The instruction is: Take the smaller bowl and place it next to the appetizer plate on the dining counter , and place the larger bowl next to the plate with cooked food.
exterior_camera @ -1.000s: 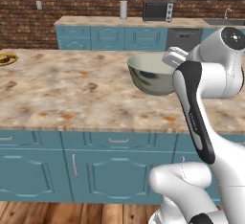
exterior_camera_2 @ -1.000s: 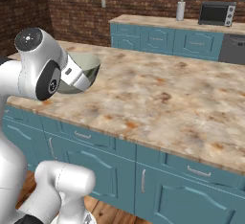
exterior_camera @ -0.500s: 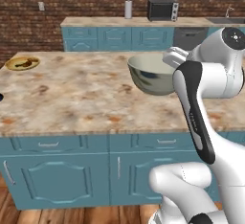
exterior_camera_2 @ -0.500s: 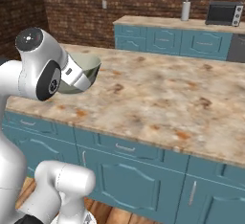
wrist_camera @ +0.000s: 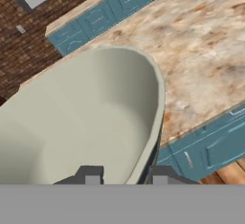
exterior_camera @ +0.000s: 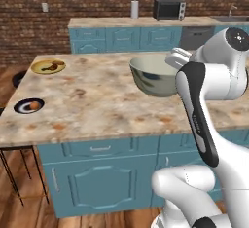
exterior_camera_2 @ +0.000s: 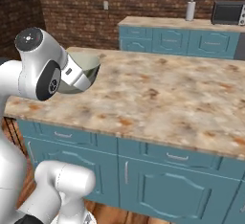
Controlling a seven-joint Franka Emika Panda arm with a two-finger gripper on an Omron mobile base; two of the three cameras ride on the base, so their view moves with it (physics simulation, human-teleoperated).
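Note:
My gripper is shut on the rim of the larger bowl, a deep grey-beige bowl held tilted just above the dining counter. In the hand view the fingertips pinch the bowl's wall, one inside and one outside. From the right base view the bowl hangs by the gripper over the counter's near left part. The plate with cooked food lies at the counter's far left. The small dark appetizer plate sits nearer the left front edge. The smaller bowl is out of view.
A back counter along the brick wall carries a microwave and a paper towel roll. A black stool stands off the island's left end. Bare marbled stone lies between the bowl and the two plates.
The whole picture has shifted: the base has driven left along the counter, bringing both plates into the left base view. The bowl stays gripped in the same pose.

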